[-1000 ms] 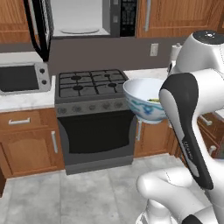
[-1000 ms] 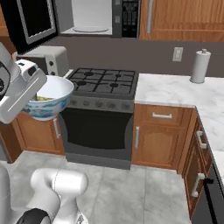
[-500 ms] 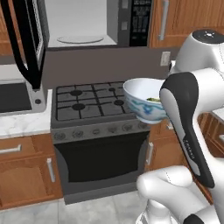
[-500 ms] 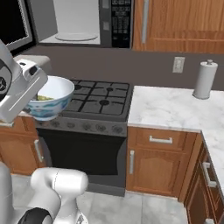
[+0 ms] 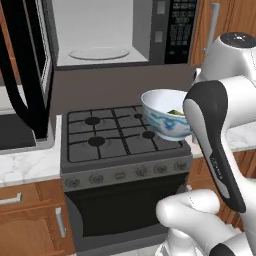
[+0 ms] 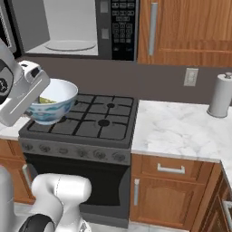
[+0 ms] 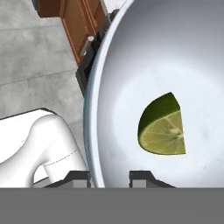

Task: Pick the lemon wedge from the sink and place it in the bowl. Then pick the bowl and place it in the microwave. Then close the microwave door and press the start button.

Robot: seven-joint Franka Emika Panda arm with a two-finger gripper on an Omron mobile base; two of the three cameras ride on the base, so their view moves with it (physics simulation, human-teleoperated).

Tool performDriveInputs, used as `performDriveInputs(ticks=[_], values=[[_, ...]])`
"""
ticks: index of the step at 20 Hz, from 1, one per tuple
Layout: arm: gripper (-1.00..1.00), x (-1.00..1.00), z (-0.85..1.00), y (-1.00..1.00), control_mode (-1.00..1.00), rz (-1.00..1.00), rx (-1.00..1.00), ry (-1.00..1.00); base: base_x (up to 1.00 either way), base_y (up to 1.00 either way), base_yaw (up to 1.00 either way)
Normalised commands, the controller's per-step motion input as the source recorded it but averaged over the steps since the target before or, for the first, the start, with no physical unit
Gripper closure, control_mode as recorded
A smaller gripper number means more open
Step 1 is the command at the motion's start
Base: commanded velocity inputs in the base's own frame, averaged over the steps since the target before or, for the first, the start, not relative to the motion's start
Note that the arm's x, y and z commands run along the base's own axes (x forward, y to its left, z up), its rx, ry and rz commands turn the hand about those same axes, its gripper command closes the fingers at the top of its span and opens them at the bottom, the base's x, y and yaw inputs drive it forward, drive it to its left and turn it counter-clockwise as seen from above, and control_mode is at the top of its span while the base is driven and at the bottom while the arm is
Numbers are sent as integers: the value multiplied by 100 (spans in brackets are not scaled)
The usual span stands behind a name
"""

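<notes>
over the stove (image 5: pixel 122 142) i have the bowl (image 5: pixel 165 120) up in the air, level, at the stove's right edge in the left base view and at its left edge in the right base view. the gripper (image 7: pixel 109 176) is clamped on the bowl's rim, one fingertip (image 7: pixel 78 176) outside the wall and one inside, jaws only partly apart with the wall between them. the lemon wedge (image 7: pixel 162 127) lies in the bowl's pale inside, cut face up, near the middle. the microwave (image 5: pixel 120 32) sits above the stove, its door (image 5: pixel 25 65) swung wide to the left, glass plate (image 5: pixel 99 53) bare inside. compared with a second ago both base views have shifted: stove and microwave are larger and closer, and the small silver oven has slid out of frame at left in the right base view. the bowl holds the same place against the arm.
</notes>
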Motion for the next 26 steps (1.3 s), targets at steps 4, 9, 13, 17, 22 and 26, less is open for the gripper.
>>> performDriveInputs(ticks=[4,9,13,17,22,26], values=[[100,0,0,0,100,0,0,0,58,57,0],[100,0,0,0,100,0,0,0,49,29,0],[100,0,0,0,100,0,0,0,36,-11,0],[100,0,0,0,100,0,0,0,28,-15,0],[100,0,0,0,100,0,0,0,28,-2,0],[100,0,0,0,100,0,0,0,45,0,0]])
